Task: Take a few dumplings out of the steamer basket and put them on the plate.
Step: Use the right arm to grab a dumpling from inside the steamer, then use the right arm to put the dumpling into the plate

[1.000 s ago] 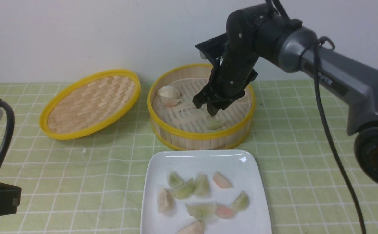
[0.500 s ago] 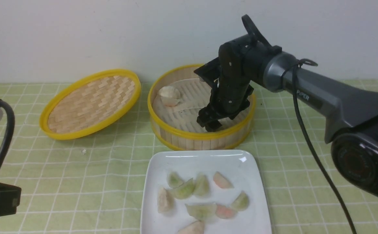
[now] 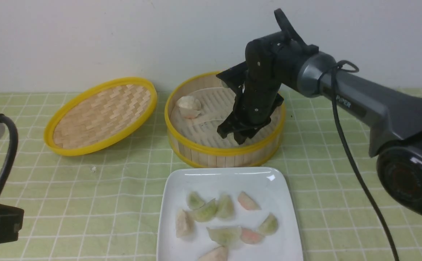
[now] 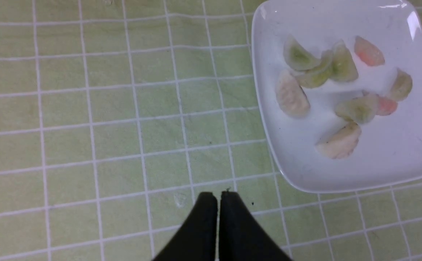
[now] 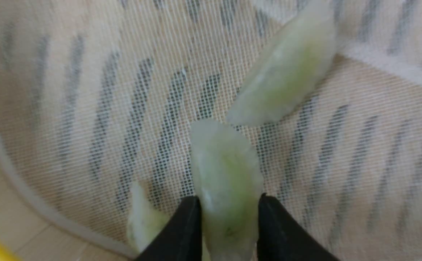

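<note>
Plate (image 3: 171, 214): dumplings (image 3: 225, 235), several, pale green and pinkish. Steamer basket (image 3: 225, 150): further dumplings, awaiting transfer. Right hand (image 5: 229, 204): parted only by one green dumpling (image 5: 225, 163), gripped. Left hand (image 4: 219, 199): closed, nothing held. Transfer: apparently well advanced.

You're at a tabletop robot station against a plain white wall (image 3: 87, 43), perhaps a lab: a cabled robot arm (image 3: 370, 98) reaches over a green checked tablecloth (image 3: 124, 203). The wider room is out of view.
</note>
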You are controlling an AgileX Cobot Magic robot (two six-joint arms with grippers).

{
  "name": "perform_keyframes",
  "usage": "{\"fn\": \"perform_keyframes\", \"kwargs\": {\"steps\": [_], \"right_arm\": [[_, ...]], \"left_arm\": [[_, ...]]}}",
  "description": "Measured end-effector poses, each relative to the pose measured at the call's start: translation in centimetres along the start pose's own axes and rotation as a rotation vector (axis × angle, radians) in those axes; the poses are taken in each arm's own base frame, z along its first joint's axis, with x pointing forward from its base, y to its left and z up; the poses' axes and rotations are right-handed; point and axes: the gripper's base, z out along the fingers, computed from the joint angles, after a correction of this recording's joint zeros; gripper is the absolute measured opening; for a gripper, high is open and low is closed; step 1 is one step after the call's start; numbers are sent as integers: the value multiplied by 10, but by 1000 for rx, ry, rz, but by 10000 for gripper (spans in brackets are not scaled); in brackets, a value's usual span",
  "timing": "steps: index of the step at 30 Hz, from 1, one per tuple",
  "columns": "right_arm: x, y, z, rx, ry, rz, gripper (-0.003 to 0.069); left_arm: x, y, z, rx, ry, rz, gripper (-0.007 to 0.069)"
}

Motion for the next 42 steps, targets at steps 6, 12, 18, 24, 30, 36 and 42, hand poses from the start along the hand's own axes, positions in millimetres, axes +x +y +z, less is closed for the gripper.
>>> {"fn": "perform_keyframes", "kwargs": {"steps": [6, 12, 18, 24, 30, 36, 42], "right_arm": [[-6, -1, -55, 12, -102, -1, 177], [-6, 7, -100, -62, -183, 31, 177], [16, 17, -136, -148, -190, 57, 177], [64, 28, -113, -228, -12, 84, 177], [92, 32, -70, -255, 155, 131, 177], [94, 28, -40, -208, 190, 166, 177], [95, 26, -27, -182, 216, 165, 294]], "left_arm": [[0, 0, 0, 0, 0, 0, -6], [0, 0, 0, 1, 0, 0, -6], [0, 0, 0, 1, -3, 0, -6], [-4, 0, 0, 0, -41, 5, -6], [-7, 0, 0, -1, -79, 7, -6], [-8, 0, 0, -1, -92, 7, -6], [-9, 0, 0, -1, -96, 7, -6]]}}
